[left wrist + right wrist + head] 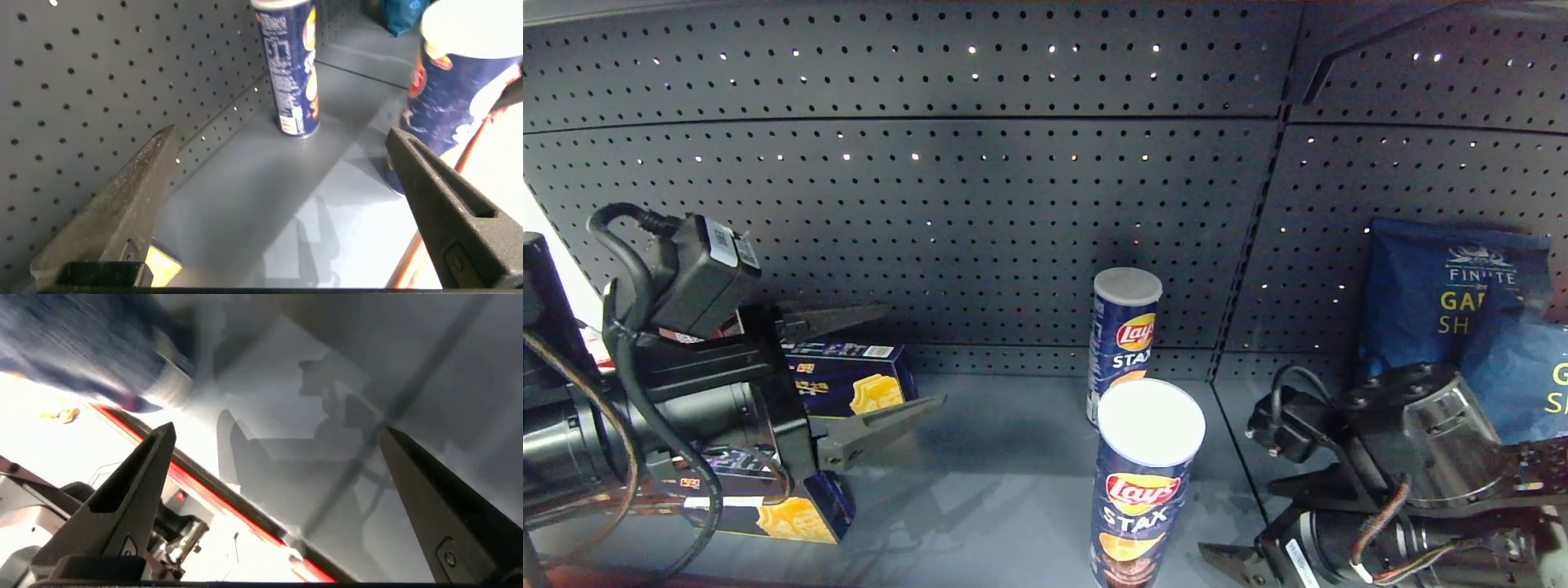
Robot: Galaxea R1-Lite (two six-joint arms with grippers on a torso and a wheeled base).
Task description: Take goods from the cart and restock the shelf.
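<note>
Two tall blue chip cans stand on the grey shelf (pixel 996 490). One can (pixel 1125 343) is near the pegboard back, and the other can (pixel 1147 490) is close to the front edge. My left gripper (pixel 915 354) is open and empty over the shelf, left of both cans. In the left wrist view the left gripper (pixel 282 137) frames the rear can (pixel 286 65), with the front can (pixel 458 90) beside one finger. My right gripper (pixel 1229 565) is low at the shelf's front, right of the front can. It is open and empty in the right wrist view (pixel 278 431).
Two blue snack boxes lie at the shelf's left, one at the back (pixel 849 380) and one in front (pixel 784 510), under my left arm. Blue bags (pixel 1454 286) lean at the right, past a shelf divider. A red strip (pixel 237 498) edges the shelf front.
</note>
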